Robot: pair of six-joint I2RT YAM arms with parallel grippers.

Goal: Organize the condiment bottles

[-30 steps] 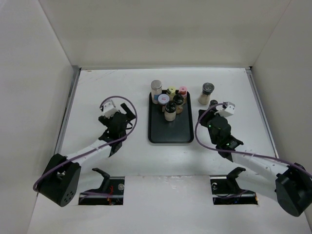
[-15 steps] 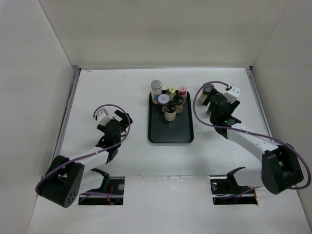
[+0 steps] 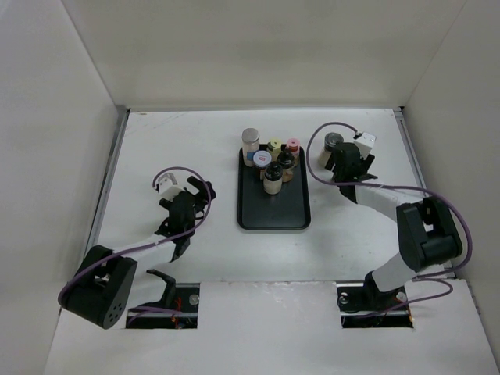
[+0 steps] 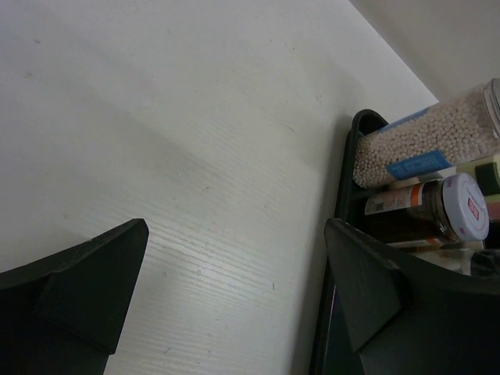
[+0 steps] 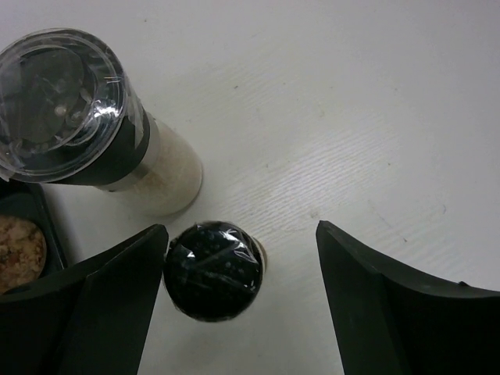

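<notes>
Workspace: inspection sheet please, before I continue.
Surface: white table, black tray at centre.
Job's things: six bottles clustered at the tray's far end; grinder and black-capped jar stand off it, to its right.
Clutter: nothing seen.
Grippers: left gripper open over bare table beside the tray; right gripper open, black-capped jar between its fingers.
Cables: purple cable loops at each wrist.
Surroundings: white walls on three sides.

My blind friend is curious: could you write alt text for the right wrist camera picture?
Seen from above, a small black-capped bottle stands on the white table between the open right claw's two dark fingers, close to one of them. A taller clear-topped grinder stands beside it.
</notes>
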